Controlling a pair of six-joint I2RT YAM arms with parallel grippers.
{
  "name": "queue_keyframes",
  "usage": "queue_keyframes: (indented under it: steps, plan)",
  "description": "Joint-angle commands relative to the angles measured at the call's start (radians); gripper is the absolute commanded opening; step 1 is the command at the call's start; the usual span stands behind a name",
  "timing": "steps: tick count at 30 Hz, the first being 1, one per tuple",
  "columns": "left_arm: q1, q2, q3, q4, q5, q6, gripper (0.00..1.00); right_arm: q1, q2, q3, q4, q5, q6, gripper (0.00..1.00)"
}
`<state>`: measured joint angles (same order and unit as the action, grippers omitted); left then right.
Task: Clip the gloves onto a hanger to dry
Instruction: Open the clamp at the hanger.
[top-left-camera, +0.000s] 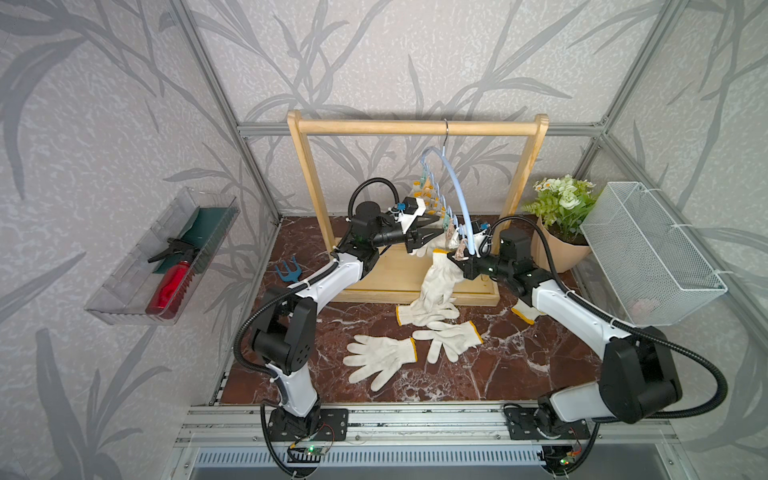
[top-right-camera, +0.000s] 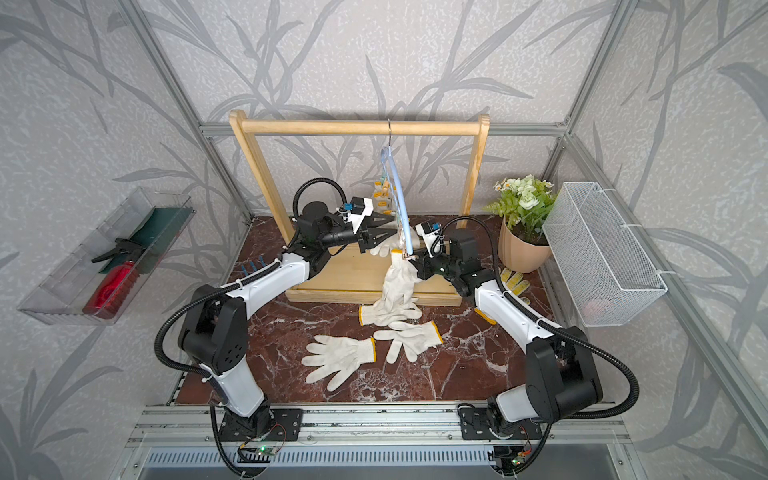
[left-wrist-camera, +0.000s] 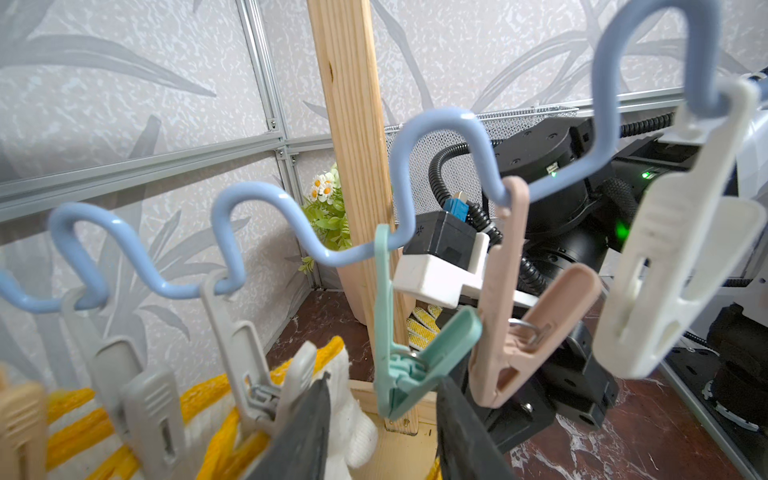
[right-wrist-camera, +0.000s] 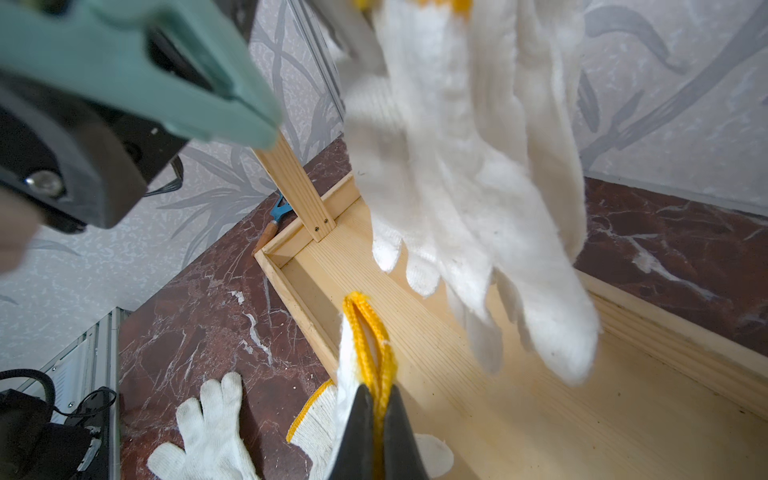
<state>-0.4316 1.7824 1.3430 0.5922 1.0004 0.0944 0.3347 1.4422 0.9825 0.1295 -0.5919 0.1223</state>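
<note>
The light-blue wavy hanger (top-left-camera: 462, 195) (left-wrist-camera: 266, 208) hangs by its hook from the wooden rack's top rail. Some of its grey clips pinch yellow-trimmed glove cuffs (left-wrist-camera: 208, 409), and a clipped glove (right-wrist-camera: 478, 208) dangles over the rack base. My left gripper (top-left-camera: 434, 236) (left-wrist-camera: 384, 386) is open, its fingers either side of the teal clip (left-wrist-camera: 399, 374). My right gripper (top-left-camera: 451, 258) (right-wrist-camera: 376, 401) is shut on the yellow cuff of a glove (top-left-camera: 436, 282), held up beside the hanger's lower end. More gloves (top-left-camera: 382, 357) (top-left-camera: 451, 338) (top-left-camera: 419, 313) lie on the marble floor.
The wooden rack (top-left-camera: 415, 126) stands at the back on a tray-like base (right-wrist-camera: 540, 415). A potted plant (top-left-camera: 561, 232) and white wire basket (top-left-camera: 648, 266) are at the right. A clear tray with a red spray bottle (top-left-camera: 170, 286) hangs left. A blue hand fork (top-left-camera: 291, 270) and a yellow patterned glove (top-right-camera: 513, 280) lie nearby.
</note>
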Motion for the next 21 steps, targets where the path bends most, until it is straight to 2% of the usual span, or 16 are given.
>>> queue_keyframes:
  steps: [1, 15, 21]
  plan:
    - [-0.013, 0.015, 0.043, -0.033, 0.013, 0.037, 0.42, 0.004, -0.035, -0.014, 0.004, 0.003, -0.009, 0.0]
    - [-0.03, 0.015, 0.078, -0.045, 0.028, 0.027, 0.44, 0.005, -0.052, -0.038, 0.012, 0.003, -0.015, 0.0]
    - [-0.047, 0.008, 0.078, -0.046, 0.017, 0.027, 0.49, 0.005, -0.055, -0.044, 0.021, 0.001, -0.011, 0.0]
